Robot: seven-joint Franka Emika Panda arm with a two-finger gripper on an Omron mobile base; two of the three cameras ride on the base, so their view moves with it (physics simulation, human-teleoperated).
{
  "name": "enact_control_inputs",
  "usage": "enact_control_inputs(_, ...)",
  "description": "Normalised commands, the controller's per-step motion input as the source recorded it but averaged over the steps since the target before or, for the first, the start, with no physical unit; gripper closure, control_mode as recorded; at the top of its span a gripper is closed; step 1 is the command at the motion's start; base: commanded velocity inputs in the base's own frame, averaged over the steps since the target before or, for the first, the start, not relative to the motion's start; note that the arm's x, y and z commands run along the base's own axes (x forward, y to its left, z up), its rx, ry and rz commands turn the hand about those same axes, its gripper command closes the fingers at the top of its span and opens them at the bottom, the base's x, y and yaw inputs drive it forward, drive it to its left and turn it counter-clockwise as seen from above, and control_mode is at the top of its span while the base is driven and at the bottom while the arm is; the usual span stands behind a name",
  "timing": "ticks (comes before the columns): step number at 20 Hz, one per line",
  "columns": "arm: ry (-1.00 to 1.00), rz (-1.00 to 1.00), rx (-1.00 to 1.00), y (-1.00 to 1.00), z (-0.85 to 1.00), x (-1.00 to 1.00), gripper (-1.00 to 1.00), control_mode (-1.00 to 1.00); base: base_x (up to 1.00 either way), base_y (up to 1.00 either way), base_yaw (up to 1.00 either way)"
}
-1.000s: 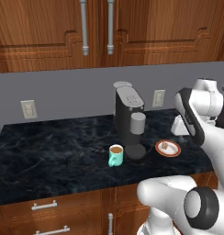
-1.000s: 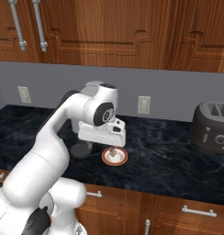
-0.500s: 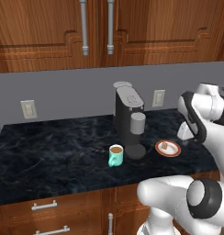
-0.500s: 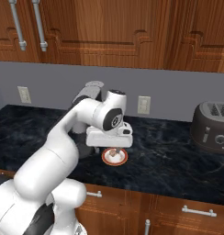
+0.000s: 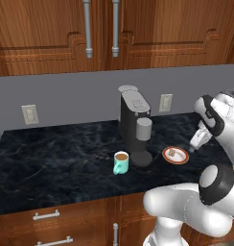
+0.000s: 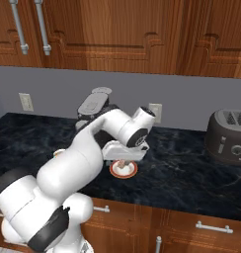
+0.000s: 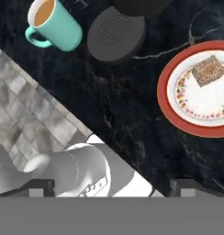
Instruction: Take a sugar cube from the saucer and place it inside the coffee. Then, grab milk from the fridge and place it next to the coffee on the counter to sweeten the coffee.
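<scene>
Black marbled table [image 5: 52,158] carries the coffee [image 5: 121,162] beside the coffee machine [image 5: 136,126]; the sugar cube [image 7: 208,70] lies on the saucer [image 7: 167,92]. Jaws [image 7: 111,186] hover above with tips barely visible, wide apart, holding nothing; the arm hides part of the saucer in the right base view.

Tool [image 5: 193,146] lower and nearer — closer above the saucer [image 5: 175,155] than before.

The black counter [image 5: 52,153] holds a green mug [image 5: 121,162] of coffee, a dark coffee machine [image 5: 135,126] just beside it, a red saucer [image 5: 176,155], and a toaster [image 6: 228,137] far off.
</scene>
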Motion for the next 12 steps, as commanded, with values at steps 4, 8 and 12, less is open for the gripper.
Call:
enact_control_inputs(4,-0.20,0.26,0.39,-0.13,-0.36,0.00,-1.00,-1.00,0.00,0.00,0.00)
enact_control_inputs(8,-0.25,0.25,0.34,-0.13,-0.31,-0.06,-1.00,-1.00,0.00,0.00,0.00)
enact_control_inputs(12,-0.28,0.21,0.17,-0.18,-0.06,-0.06,-1.00,-1.00,0.00,0.00,0.00)
